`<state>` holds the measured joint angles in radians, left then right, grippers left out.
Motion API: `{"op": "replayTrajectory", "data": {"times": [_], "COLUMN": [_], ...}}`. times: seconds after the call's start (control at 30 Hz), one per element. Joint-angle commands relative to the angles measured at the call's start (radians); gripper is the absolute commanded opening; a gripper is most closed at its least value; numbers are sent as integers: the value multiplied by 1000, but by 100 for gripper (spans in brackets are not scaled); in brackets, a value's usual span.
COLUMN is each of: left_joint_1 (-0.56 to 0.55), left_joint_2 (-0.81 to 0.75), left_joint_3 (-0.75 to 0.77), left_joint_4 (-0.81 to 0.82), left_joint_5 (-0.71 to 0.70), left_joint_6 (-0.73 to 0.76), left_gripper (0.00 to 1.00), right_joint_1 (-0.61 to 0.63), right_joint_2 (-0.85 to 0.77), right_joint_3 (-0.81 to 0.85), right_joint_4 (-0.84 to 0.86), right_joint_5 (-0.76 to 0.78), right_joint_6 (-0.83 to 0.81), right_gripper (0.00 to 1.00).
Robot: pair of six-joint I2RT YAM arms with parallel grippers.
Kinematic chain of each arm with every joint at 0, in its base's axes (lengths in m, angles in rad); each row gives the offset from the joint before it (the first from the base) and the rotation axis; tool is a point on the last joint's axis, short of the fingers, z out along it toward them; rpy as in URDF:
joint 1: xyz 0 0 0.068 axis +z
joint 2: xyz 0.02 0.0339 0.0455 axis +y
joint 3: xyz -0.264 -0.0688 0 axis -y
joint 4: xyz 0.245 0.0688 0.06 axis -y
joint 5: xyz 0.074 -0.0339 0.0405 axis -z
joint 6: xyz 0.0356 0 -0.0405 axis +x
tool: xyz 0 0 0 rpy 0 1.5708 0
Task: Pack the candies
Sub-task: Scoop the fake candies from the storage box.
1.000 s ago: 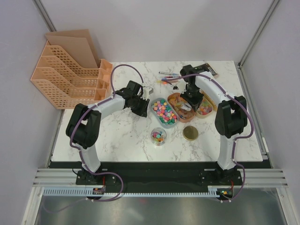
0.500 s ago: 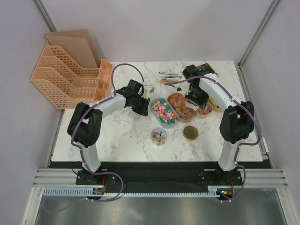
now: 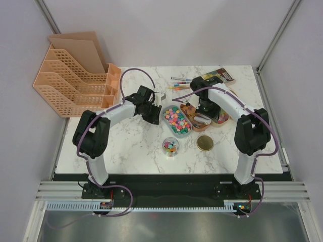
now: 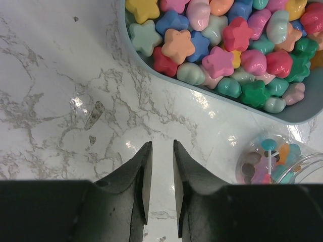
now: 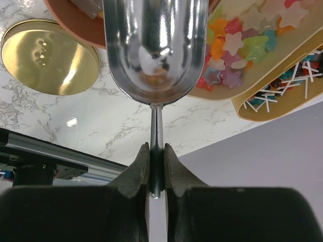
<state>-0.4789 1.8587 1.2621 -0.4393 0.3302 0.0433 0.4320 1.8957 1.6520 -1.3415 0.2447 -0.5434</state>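
Observation:
Star and blob candies (image 3: 175,120) fill a pale blue tray (image 3: 165,121); they also show in the left wrist view (image 4: 222,40). My left gripper (image 3: 153,116) hovers just left of this tray, its jaws (image 4: 160,146) nearly shut with a narrow gap and nothing between them. My right gripper (image 3: 204,107) is shut on the handle of a metal scoop (image 5: 154,45), held over the brown tray (image 3: 193,115). Its jaws (image 5: 156,147) clamp the thin handle. A yellow tray holds more star candies (image 5: 242,40), and another holds lollipops (image 5: 287,80). A small clear jar (image 3: 170,146) holds a few candies.
A flat gold lid (image 3: 205,142) lies right of the jar, also in the right wrist view (image 5: 48,50). Thin coloured pens (image 3: 179,84) and a dark box (image 3: 219,75) lie at the back. An orange file rack (image 3: 75,83) stands at the far left.
My right arm has turned the scoop a little, still above the brown tray. My left arm has not moved.

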Motion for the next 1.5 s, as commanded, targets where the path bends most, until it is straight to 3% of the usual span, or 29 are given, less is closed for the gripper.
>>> {"op": "replayTrajectory", "data": {"times": [0.0, 0.87, 1.47], "left_joint_1": [0, 3, 5], "left_joint_2": [-36, -47, -52], "left_joint_3": [-6, -17, -17], "left_joint_4": [31, 63, 60], "left_joint_5": [4, 72, 75], "left_joint_6": [20, -11, 3], "left_gripper": [30, 30, 30], "right_joint_1": [-1, 2, -15], "right_joint_2": [37, 278, 304], "right_joint_3": [32, 241, 184], "right_joint_4": [-128, -128, -119], "right_joint_5": [28, -51, -243], "right_joint_6": [-3, 114, 89], "right_gripper": [0, 0, 0]}}
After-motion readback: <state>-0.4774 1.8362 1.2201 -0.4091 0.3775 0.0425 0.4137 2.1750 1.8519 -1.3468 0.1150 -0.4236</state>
